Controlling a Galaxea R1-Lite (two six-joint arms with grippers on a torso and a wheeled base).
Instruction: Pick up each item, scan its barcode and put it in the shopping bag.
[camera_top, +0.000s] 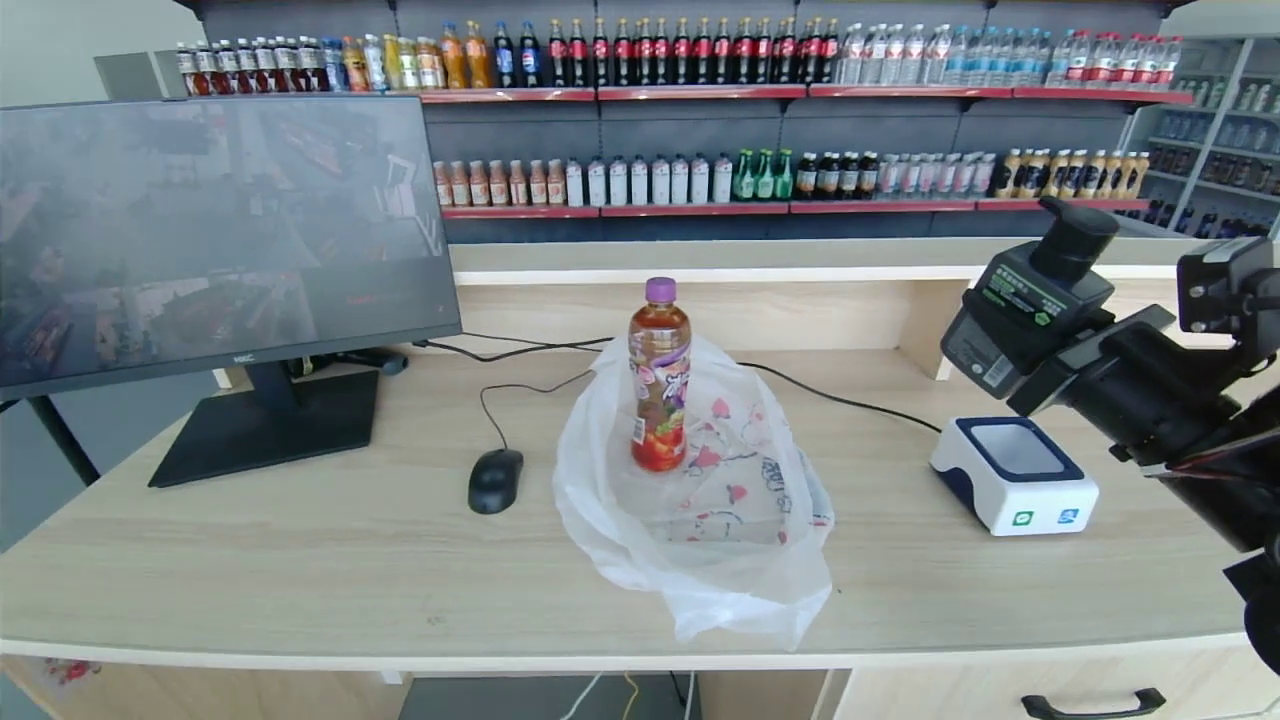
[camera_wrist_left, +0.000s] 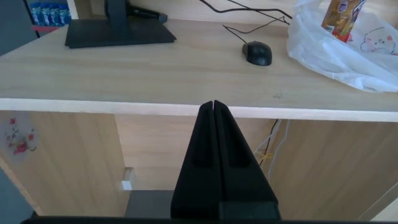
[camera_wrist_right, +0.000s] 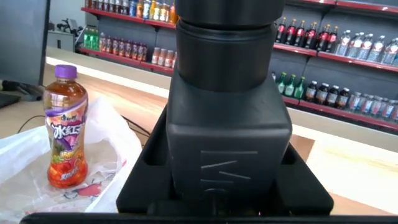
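The right hand (camera_top: 1080, 360) is clamped around a dark bottle (camera_top: 1020, 300), one finger on each flank, and holds it in the air over the right side of the desk (camera_top: 300, 560). The bottle is tilted. Its black cap points up and away and its base points down toward the middle of the desk. A barcode label shows on the lower end, facing roughly forward and down.

The scanner (camera_top: 1015, 475) sits just below and slightly nearer than the bottle, with its window looking straight up. My guess is that the scan depends on tipping or lowering that barcode face until it looks into the window.

The bag (camera_top: 700, 520) lies crumpled mid-desk, to the left of the right hand and well apart from it, so the drop will need a sideways carry past the scanner. A tea bottle (camera_top: 660, 375) with a purple cap stands upright at the bag. I cannot tell whether it is inside the mouth or just on the plastic.

The left hand (camera_wrist_left: 214, 107) has its fingers pressed flat together with nothing between them. It hangs low in front of the desk edge, just above the top, so the right arm is plainly the one placed for this item.

The dark bottle looks rigid, squarish in the body and round at the neck. A mouse (camera_top: 495, 480) and a monitor (camera_top: 220, 230) sit to the left, out of the way.
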